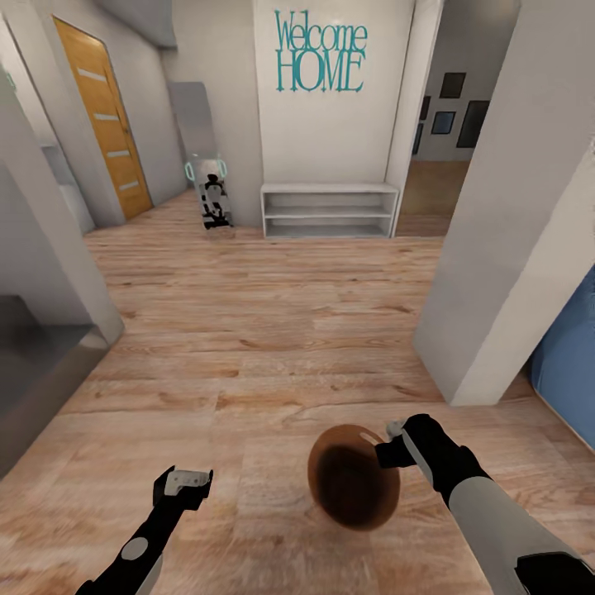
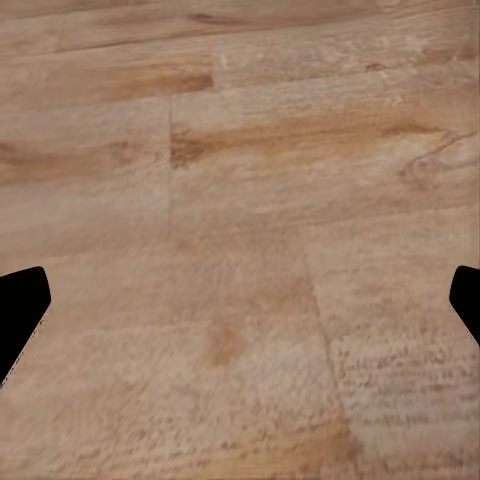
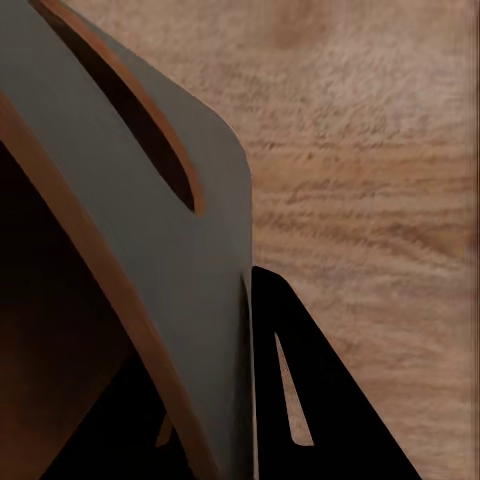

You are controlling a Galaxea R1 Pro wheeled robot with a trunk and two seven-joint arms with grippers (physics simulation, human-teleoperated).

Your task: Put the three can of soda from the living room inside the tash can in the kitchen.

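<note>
Trash can point(image 1: 354, 487): brown-lined bin, carried over the wood floor point(image 1: 264, 330) of a hallway, its rim clamped in the right gripper point(image 1: 393, 445). Left gripper point(image 1: 188, 480): jaws wide, empty. Step, as judged: transport. Next calls for steady driving without tipping.

White shelf point(image 1: 329, 211) below teal lettering point(image 1: 320, 51)

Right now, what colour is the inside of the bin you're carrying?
Brown inside the bin, darkest at the centre; the head view shows it best.
</note>
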